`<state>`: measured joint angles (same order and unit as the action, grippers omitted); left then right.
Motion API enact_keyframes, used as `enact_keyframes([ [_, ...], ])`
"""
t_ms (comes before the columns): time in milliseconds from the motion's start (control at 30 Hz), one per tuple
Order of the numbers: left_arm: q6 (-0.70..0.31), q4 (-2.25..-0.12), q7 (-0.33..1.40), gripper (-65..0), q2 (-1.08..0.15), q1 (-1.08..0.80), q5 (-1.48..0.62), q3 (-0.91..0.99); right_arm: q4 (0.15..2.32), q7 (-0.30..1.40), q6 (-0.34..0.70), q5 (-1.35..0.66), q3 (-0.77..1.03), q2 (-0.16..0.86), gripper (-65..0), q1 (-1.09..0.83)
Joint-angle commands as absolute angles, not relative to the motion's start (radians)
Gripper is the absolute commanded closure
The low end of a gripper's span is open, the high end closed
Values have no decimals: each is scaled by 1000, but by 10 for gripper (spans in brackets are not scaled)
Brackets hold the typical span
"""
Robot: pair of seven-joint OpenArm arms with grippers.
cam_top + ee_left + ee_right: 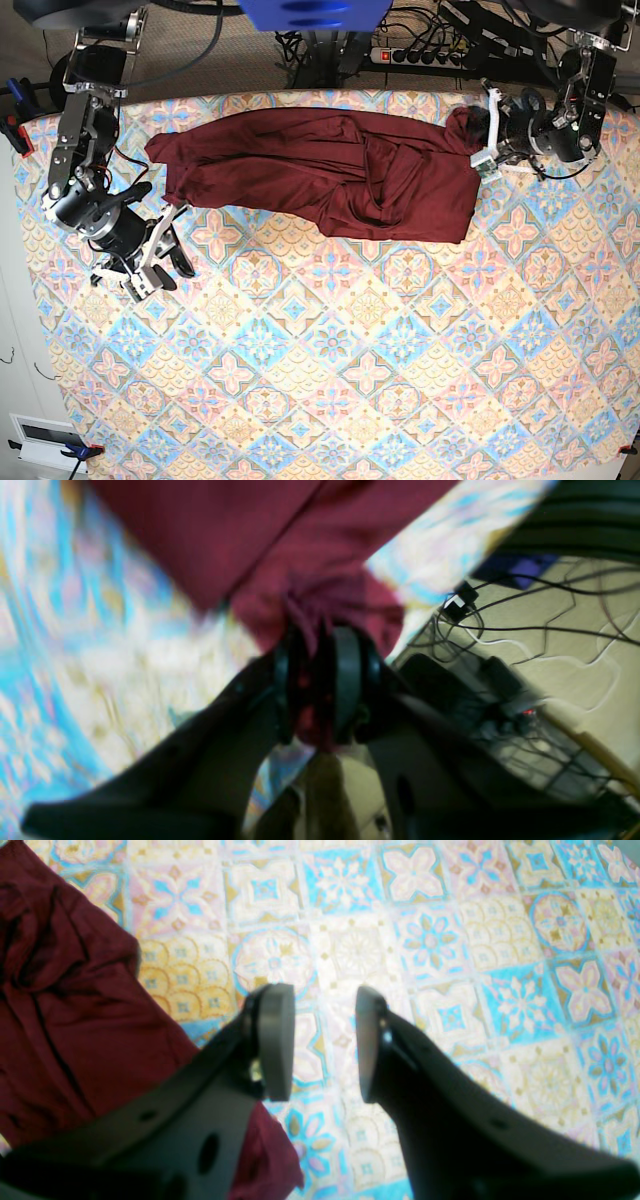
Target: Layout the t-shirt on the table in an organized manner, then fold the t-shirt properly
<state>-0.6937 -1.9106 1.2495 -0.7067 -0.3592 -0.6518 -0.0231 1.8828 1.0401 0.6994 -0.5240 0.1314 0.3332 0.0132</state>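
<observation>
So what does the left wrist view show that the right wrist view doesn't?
Only the left wrist view: the left gripper pinching a bunch of the t-shirt at the table's edge, with floor and tangled cables beyond. It is motion-blurred.

Only the right wrist view: the right gripper open and empty above bare tiles, the shirt lying off to one side of it, not between the pads.

Both: the maroon shirt and the patterned table.
</observation>
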Motion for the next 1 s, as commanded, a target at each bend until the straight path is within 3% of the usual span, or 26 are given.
enact_keyframes([
  [0,-698,-1942,1237,-101,-693,-355,-664,-8,1902,1015,698,-538,143,346,-196,30],
  [467,-698,-1969,1231,-101,-361,-274,-776,84,1899,1023,698,-533,295,349,-196,30],
  [633,-698,-1969,1237,-112,-334,-274,-777,82,1897,1023,698,-535,295,371,-196,27],
  [733,-698,-1974,1239,-179,-386,-308,-776,97,1897,1023,698,-536,295,372,-196,28],
  [967,-698,-2014,1328,-442,-461,-456,-783,351,1897,1021,698,-533,288,372,-196,30],
])
